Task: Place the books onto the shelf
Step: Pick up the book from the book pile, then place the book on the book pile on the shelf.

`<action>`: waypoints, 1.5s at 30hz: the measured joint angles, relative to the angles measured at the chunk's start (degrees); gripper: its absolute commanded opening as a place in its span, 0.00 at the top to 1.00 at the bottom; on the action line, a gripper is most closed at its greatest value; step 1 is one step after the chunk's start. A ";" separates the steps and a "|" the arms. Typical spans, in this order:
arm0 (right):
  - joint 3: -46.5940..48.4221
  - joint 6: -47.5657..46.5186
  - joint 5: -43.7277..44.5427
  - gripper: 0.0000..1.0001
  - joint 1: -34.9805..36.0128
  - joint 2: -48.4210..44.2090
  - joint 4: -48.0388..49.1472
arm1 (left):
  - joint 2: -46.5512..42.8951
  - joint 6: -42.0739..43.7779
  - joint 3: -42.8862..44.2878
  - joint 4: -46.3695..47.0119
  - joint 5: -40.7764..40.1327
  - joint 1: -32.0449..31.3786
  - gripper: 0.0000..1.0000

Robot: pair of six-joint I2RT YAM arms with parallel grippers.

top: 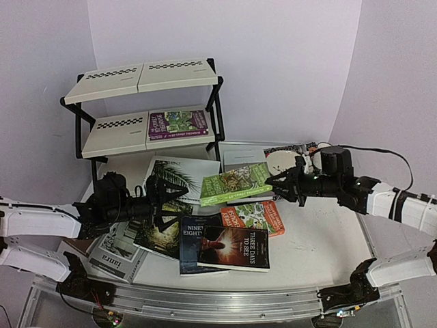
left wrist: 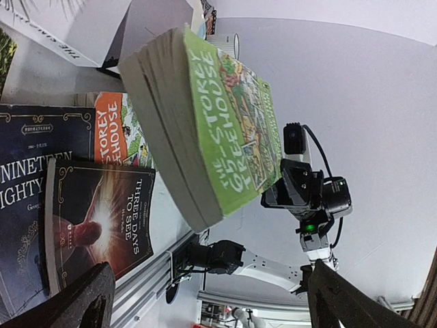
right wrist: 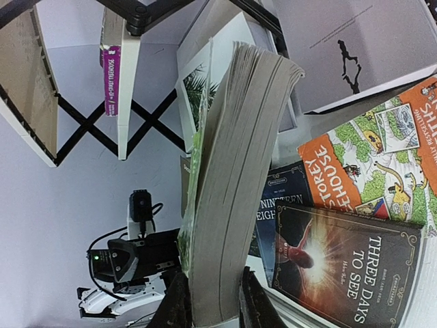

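Right end effector (right wrist: 215,311) around green book (right wrist: 235,171)

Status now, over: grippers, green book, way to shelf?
Right gripper shut on green book, held off the table. Left gripper open, empty. Purple book on shelf, lower tier right. Palm-leaf book flat before shelf.

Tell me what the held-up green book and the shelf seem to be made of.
Green book: paper, with a glossy-looking printed soft cover; the bare greyish page block shows. Shelf: black frame looks like painted metal tube; cream tiers matte, plastic or coated board, unclear.
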 measured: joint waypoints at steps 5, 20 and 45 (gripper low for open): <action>0.02 0.85 -0.05 1.00 0.00 -1.32 0.77 | 3.13 -5.71 -3.40 8.97 0.26 0.72 0.00; 5.44 2.16 -3.56 1.00 1.90 -1.32 4.41 | 5.98 -11.83 -1.00 22.51 0.25 2.66 0.01; 26.25 -1.87 -4.82 1.00 4.27 17.21 13.18 | -21.24 15.75 18.59 -25.15 -18.72 8.91 0.01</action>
